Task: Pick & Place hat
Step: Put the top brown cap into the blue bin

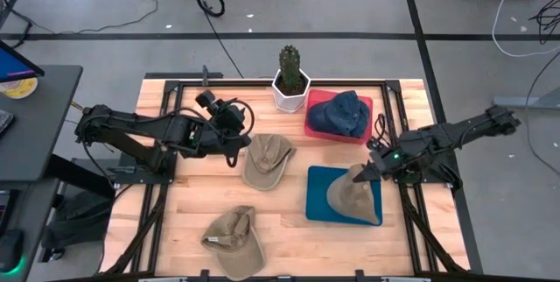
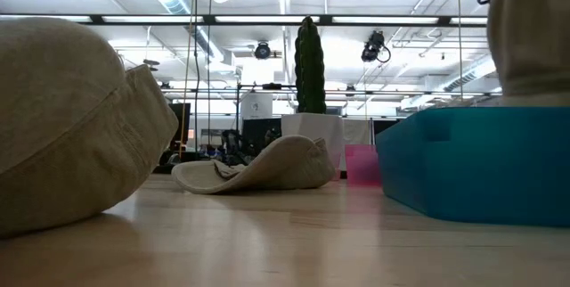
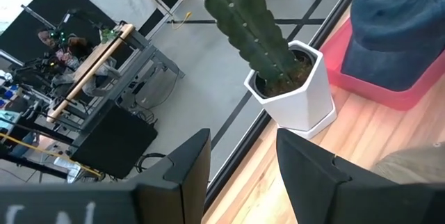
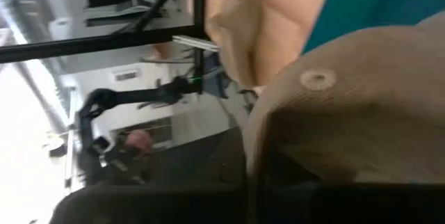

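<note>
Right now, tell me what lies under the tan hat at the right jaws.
The tan hat hangs over the teal tray, with the right gripper at its crown. The tray's middle is covered, so anything beneath the hat cannot be seen.

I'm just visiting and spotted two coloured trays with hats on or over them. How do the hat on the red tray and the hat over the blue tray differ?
The hat on the red tray is dark navy; the hat over the blue tray is tan. The navy one lies untouched near the cactus, while the tan one has the right gripper at its crown. The red tray sits farther back than the blue tray. Both are soft caps, the navy one on its tray, the tan one held over its own.
</note>
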